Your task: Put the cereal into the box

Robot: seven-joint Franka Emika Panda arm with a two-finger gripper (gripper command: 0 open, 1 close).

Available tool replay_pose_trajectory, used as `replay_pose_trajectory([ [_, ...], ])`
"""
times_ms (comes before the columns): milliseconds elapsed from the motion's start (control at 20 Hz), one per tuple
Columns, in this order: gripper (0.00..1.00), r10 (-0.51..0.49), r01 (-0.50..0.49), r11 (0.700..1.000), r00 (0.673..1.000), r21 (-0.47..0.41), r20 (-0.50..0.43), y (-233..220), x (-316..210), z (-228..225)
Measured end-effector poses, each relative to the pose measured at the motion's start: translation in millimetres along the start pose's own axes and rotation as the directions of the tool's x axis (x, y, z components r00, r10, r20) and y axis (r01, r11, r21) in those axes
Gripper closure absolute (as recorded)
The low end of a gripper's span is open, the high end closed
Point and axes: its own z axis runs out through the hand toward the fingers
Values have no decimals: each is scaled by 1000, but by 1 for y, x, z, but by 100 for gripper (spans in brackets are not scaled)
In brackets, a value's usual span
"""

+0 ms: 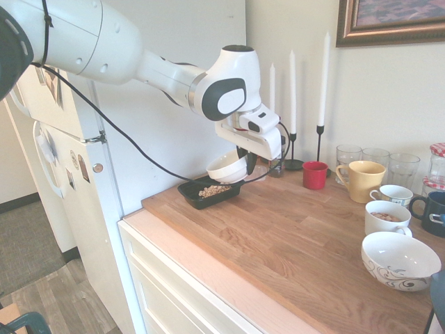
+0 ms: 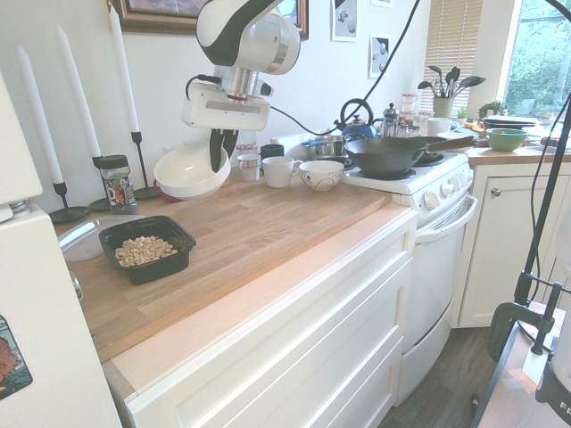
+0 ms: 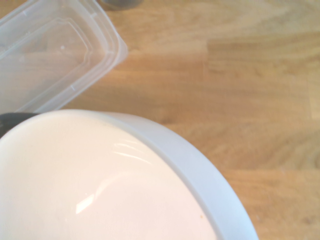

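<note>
The cereal (image 1: 213, 190) (image 2: 145, 251) lies as a small tan heap inside the box (image 1: 197, 197) (image 2: 169, 229), a shallow black tray at the far left end of the wooden counter. My gripper (image 1: 244, 160) (image 2: 218, 153) is shut on the rim of a white bowl (image 1: 227, 167) (image 2: 186, 171) (image 3: 100, 185). I hold the bowl tilted in the air, just above and beside the box. In the wrist view the bowl's inside looks empty.
A clear plastic container (image 2: 73, 239) (image 3: 50, 55) lies behind the box. White candles (image 1: 322, 76) (image 2: 125, 89) and a spice jar (image 2: 116, 183) stand along the wall. A red cup (image 1: 314, 175), a yellow mug (image 1: 362, 179), glasses and patterned bowls (image 1: 398, 259) crowd the right end. A stove with a wok (image 2: 393, 153) adjoins.
</note>
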Motion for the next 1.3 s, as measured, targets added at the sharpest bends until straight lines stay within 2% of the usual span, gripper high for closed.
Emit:
replay_pose_trajectory([
  [550, 100, 43, -42, 999, 997, -31, 57, 43, 20, 53],
  [900, 100, 69, -67, 997, 996, -42, 52, 61, 32, 93],
  [1150, 100, 74, -73, 997, 996, -37, 42, 62, 35, 96],
  [1200, 0, 76, -74, 997, 996, -37, 40, 63, 35, 98],
  [1300, 0, 79, -78, 996, 996, -39, 36, 65, 37, 101],
])
